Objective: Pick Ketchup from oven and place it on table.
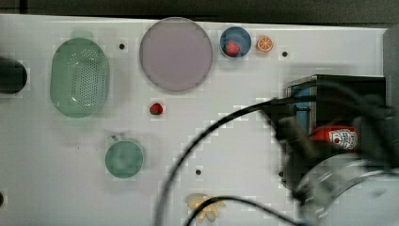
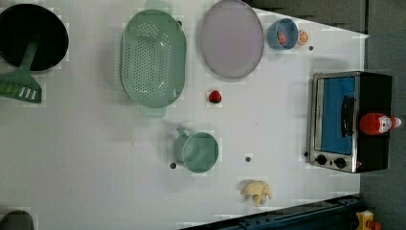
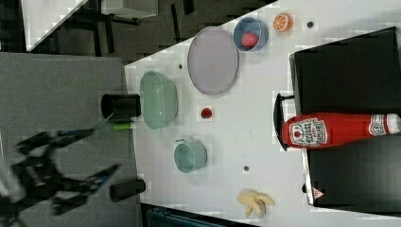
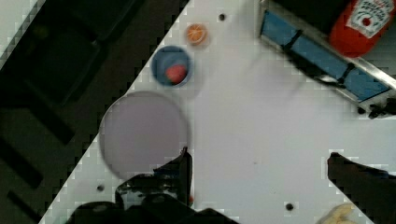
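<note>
The Ketchup lies on its side on top of the oven, above its glass door, at one end of the bench. The gripper hangs released, fingers spread wide over bare bench, well apart from the Ketchup.

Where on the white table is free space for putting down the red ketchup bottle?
Bare white table lies between the green mug and the black toaster oven. The strip by the purple round plate and green oval colander is crowded.
</note>
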### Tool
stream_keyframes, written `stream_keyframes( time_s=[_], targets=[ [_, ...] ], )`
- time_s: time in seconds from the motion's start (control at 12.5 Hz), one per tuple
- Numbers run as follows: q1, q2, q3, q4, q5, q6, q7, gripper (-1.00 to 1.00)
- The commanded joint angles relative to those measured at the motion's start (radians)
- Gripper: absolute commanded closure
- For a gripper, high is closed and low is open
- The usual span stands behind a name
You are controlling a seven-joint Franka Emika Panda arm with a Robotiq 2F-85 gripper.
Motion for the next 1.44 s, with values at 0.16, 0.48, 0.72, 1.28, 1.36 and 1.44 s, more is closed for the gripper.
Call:
stream_keyframes(
  time_s=[0.16,0.48,0.72,1.28,1.36,1.44],
  targets=[
    [-0.049,0.192,-0.2,-0.039,-0.001,0.043,0.027,-1.0],
    [-0.054,0.349,-0.322,-0.038,0.003,0.216,0.027,-1.0],
    [-0.062,0.471,-0.378,-0.039,0.039,0.321,0.027,-1.0],
    [-0.091,0.621,-0.397,-0.082,0.186,0.395,0.027,-1.0],
    [-0.092,0.622,-0.397,-0.096,0.192,0.416,0.027,-1.0],
    [-0.092,0.622,-0.396,-0.114,0.204,0.448,0.027,-1.0]
  ],
)
